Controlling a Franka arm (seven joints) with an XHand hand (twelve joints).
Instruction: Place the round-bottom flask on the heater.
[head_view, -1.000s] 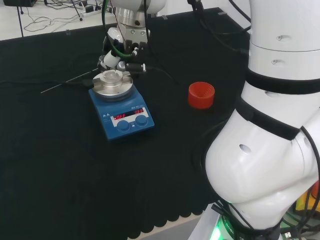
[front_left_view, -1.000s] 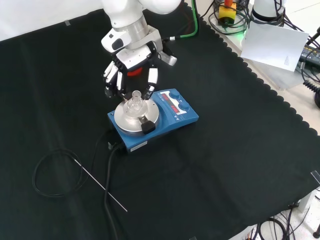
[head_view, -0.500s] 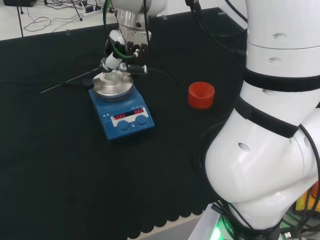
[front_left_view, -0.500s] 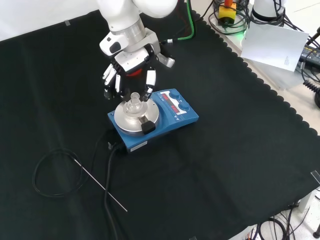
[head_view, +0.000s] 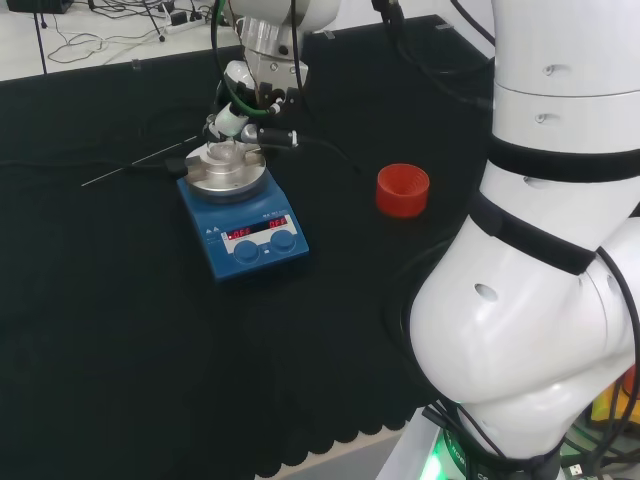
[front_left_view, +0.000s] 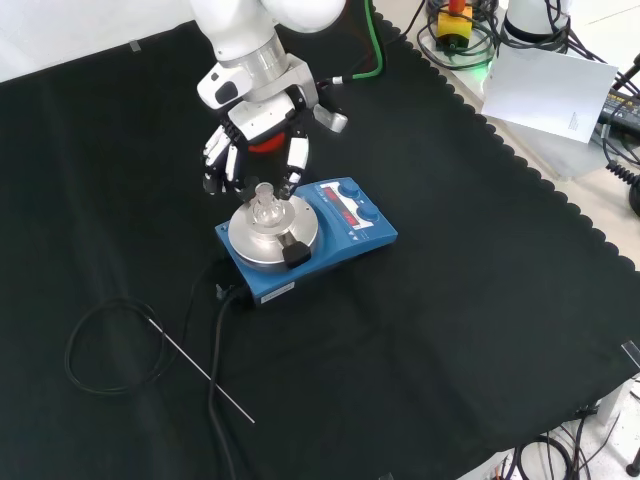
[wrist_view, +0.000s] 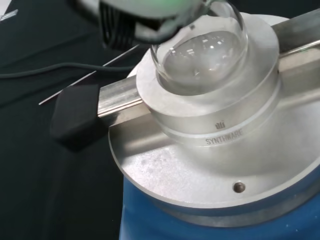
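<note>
A clear round-bottom flask sits upright in the silver metal block on the blue heater. In the wrist view the flask's bulb rests in the block's well. My hand hangs just above and behind the flask, its fingers straight and pointing down on either side of the neck, not closed on it. In the head view the hand is over the flask on the heater.
A red ribbed ring stands to the right of the heater in the head view. A black cable loop and a thin metal rod lie on the cloth near the heater's plug. Papers and cables lie off the bench's corner.
The hand has come down slightly at the flask's neck. The flask stays put in the heater's block.
</note>
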